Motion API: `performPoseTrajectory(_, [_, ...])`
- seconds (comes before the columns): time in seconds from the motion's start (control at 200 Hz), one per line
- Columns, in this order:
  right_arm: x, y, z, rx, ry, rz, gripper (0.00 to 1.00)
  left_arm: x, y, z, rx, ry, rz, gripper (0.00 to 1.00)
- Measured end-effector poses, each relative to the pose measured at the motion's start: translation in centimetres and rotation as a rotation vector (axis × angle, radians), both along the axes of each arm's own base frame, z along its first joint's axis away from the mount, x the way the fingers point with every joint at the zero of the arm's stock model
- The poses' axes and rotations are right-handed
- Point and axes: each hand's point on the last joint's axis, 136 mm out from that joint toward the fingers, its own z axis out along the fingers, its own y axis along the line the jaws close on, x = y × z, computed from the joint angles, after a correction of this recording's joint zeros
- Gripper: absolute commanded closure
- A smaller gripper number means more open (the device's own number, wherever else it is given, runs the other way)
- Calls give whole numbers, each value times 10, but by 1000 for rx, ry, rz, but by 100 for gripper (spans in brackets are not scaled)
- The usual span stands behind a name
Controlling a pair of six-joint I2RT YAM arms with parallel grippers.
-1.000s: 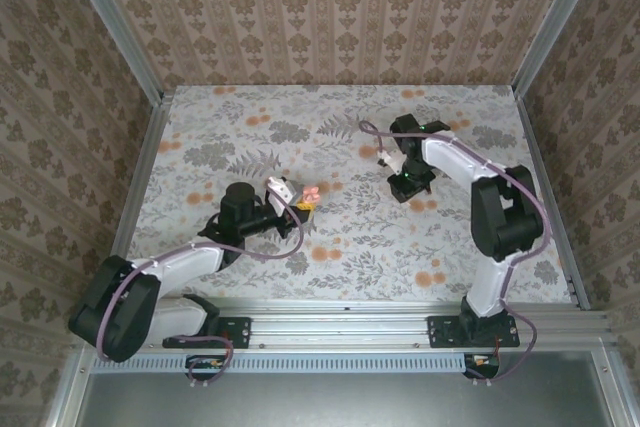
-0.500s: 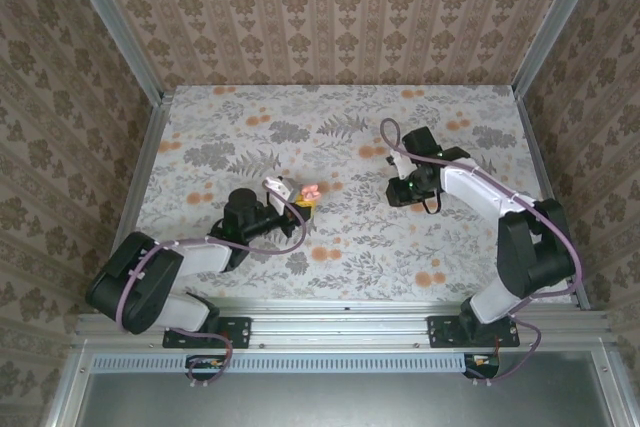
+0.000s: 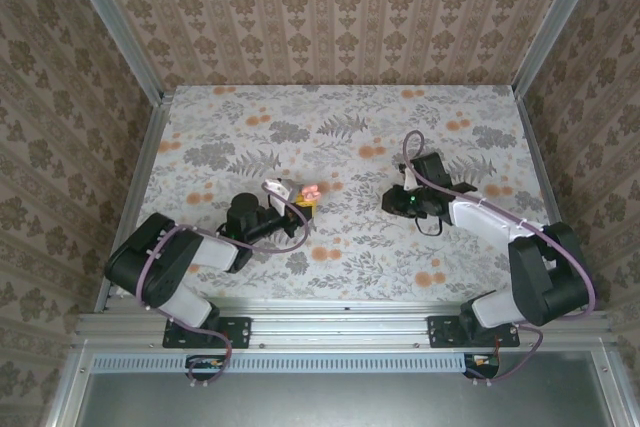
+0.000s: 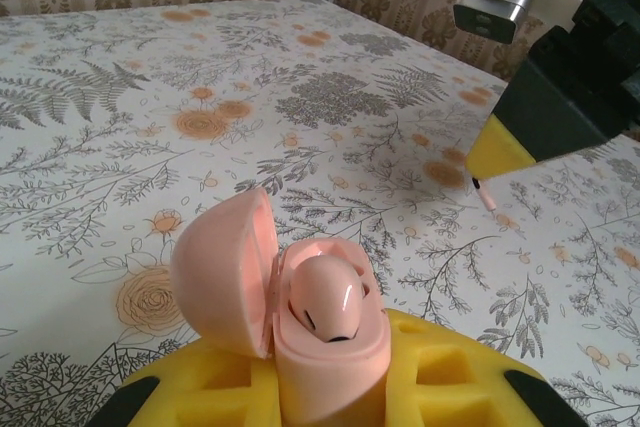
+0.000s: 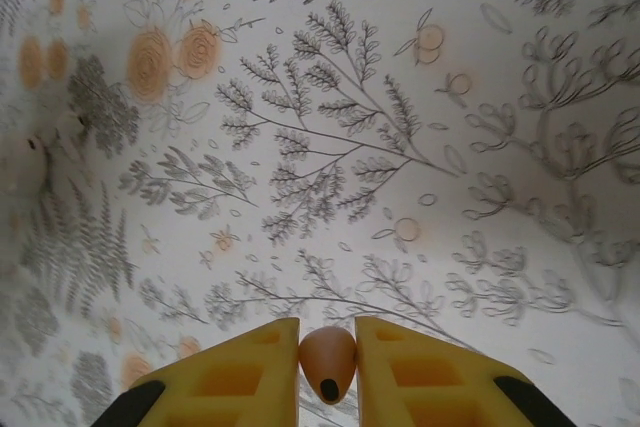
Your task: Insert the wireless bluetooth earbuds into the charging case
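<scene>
Pink glossy plastic forms the small clamshell charging case (image 4: 320,347), which stands upright, clamped between the yellow foam pads (image 4: 200,392) of the left gripper (image 4: 330,402); the jaws are closed tight on its lower half. Its rounded lid (image 4: 220,267) hangs open to the left in the left wrist view. A first earbud (image 4: 330,309), pink and smooth, sits in the case's well, and the slot beside it cannot be made out.

From above, the case (image 3: 311,192) is held low over the flower-printed table (image 3: 350,137), a little left of the middle. The right gripper (image 3: 395,202) is well apart from it on the right side, also low over the cloth.

In the right wrist view that gripper (image 5: 328,392) is pinched together on a second earbud (image 5: 328,352), a pink-orange bud with a dark spot at its near end, gripped between two yellow pads. Seen from the left wrist, a thin pink stem (image 4: 485,194) pokes out below the right gripper's yellow tip. Patterned wallpaper walls (image 3: 330,7) enclose the table
</scene>
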Motion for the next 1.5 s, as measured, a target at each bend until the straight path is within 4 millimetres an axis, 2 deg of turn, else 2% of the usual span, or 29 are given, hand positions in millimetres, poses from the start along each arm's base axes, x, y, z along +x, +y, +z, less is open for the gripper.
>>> performPoseTrajectory(0.07, [0, 8, 0, 45, -11, -24, 80, 0, 0, -2, -7, 5, 0, 89])
performPoseTrajectory(0.155, [1, 21, 9, 101, -48, -33, 80, -1, -1, -1, -14, -1, -2, 89])
performPoseTrajectory(0.37, [7, 63, 50, 218, -184, 18, 80, -3, -4, 6, -31, -26, -18, 89])
performPoseTrajectory(0.74, [21, 120, 124, 370, -385, 113, 80, -11, -2, 11, -38, -45, -34, 89])
performPoseTrajectory(0.885, [20, 139, 129, 393, -395, 148, 80, -13, -2, 16, -45, -56, -37, 89])
performPoseTrajectory(1.05, [17, 151, 127, 405, -395, 171, 80, -13, -2, 19, -51, -65, -36, 88])
performPoseTrajectory(1.5, [16, 156, 116, 404, -379, 175, 80, -13, -1, 32, -72, -99, -32, 89])
